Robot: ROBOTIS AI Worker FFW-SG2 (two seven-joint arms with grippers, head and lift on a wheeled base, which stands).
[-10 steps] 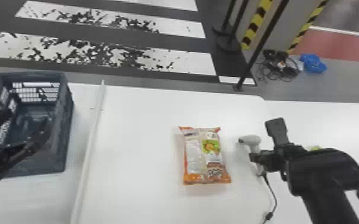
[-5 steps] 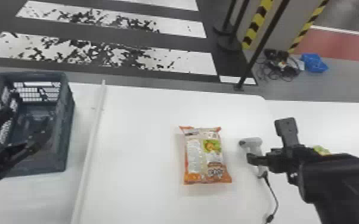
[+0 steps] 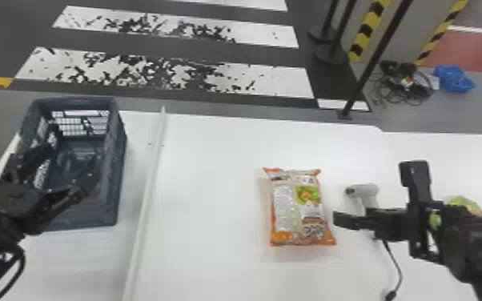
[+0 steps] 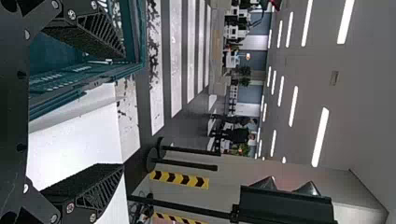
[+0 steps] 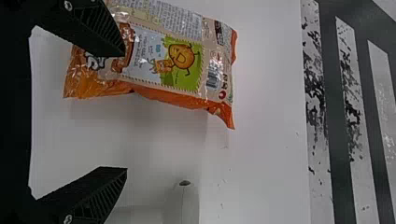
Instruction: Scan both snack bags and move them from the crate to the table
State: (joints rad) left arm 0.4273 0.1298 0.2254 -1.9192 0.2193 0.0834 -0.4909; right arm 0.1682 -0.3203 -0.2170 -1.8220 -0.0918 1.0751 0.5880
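From here the orange-and-cream snack bag lies on the white table, the right black end effector gaping empty near it, the left one spread above the dark plastic crate; scanning seems due, calling for a grip on the pale handheld scanner.

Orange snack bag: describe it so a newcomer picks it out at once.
In the head view, find the white table area right of the dark crate and long pale bar. The snack bag lies there, left of the pale scanner. Orange edges and a green cartoon patch set it apart.
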